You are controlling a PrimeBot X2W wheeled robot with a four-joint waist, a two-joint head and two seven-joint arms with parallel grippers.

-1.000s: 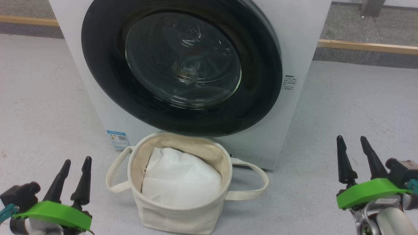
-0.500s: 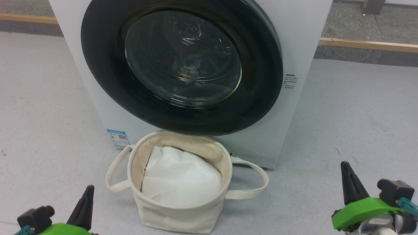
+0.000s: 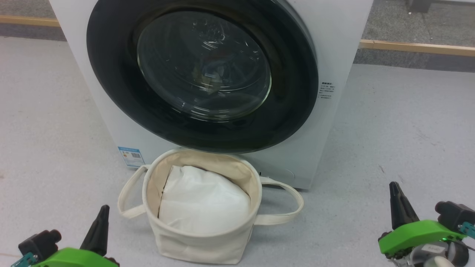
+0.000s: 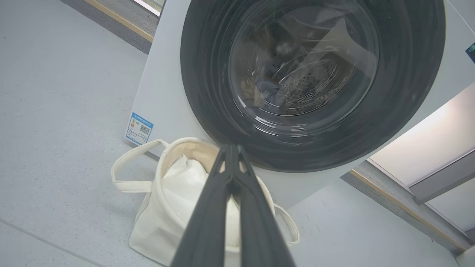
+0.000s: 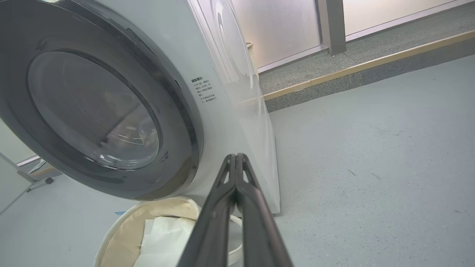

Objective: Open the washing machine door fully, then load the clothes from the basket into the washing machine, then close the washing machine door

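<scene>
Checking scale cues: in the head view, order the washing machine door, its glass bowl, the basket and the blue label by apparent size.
1. washing machine door
2. glass bowl and basket: about alike, basket nearer
3. blue label sticker

Left gripper (image 3: 104, 211), right gripper (image 3: 393, 187): now closed

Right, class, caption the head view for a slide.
Washing machine door shut, basket of white padding before it, left fingers and right fingers closed at lower corners.
</scene>
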